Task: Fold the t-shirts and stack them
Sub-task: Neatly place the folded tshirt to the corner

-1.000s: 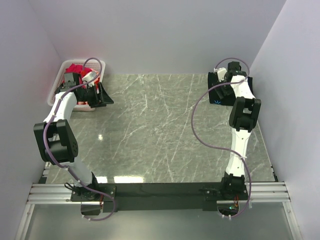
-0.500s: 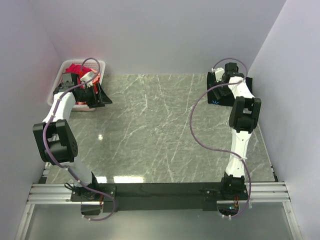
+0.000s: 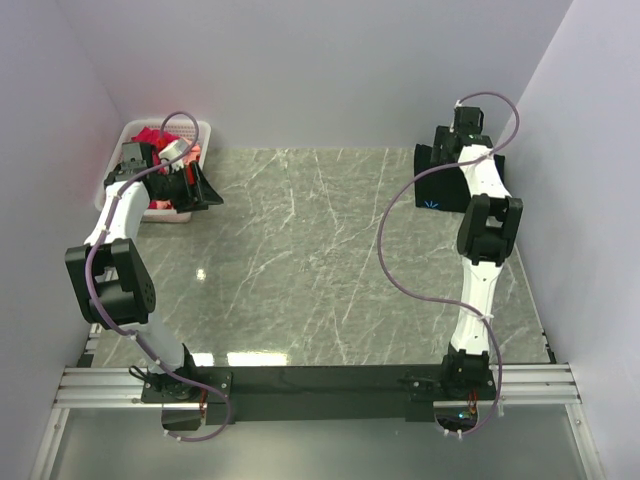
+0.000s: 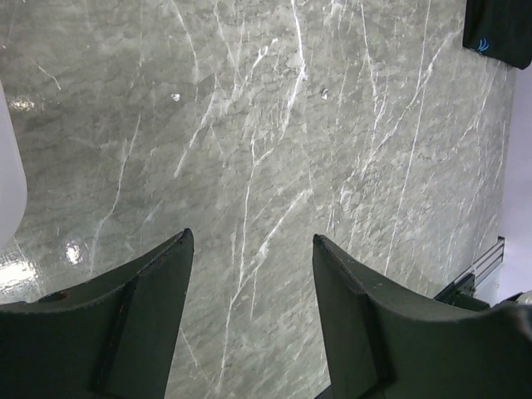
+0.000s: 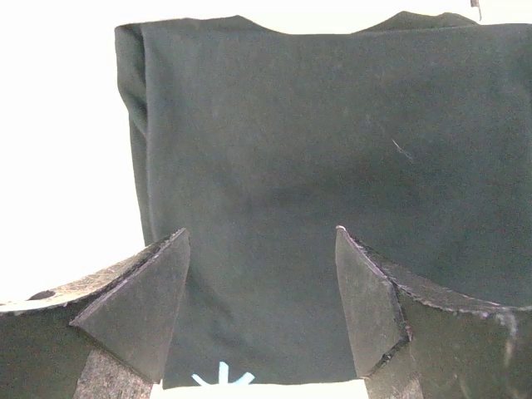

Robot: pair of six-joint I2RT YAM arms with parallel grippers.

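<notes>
A folded black t-shirt (image 3: 447,188) with a small blue mark lies at the table's far right corner; it fills the right wrist view (image 5: 332,158) and shows in the corner of the left wrist view (image 4: 503,29). My right gripper (image 3: 443,150) (image 5: 262,230) hovers over it, open, with nothing between its fingers. Red and pink t-shirts (image 3: 152,136) are bunched in the white basket (image 3: 112,170) at the far left. Beside the basket my left gripper (image 3: 203,186) (image 4: 251,237) stands open over bare marble, holding nothing.
The grey marble table (image 3: 320,260) stretches between the two arms. Lilac walls close in the back and both sides. A black rail (image 3: 320,380) carries the arm bases at the near edge. A white curved edge (image 4: 8,174) shows at the left of the left wrist view.
My right arm has lifted and drawn back over the black t-shirt, its jaws narrowing a little. The left gripper has shifted slightly toward the basket.
</notes>
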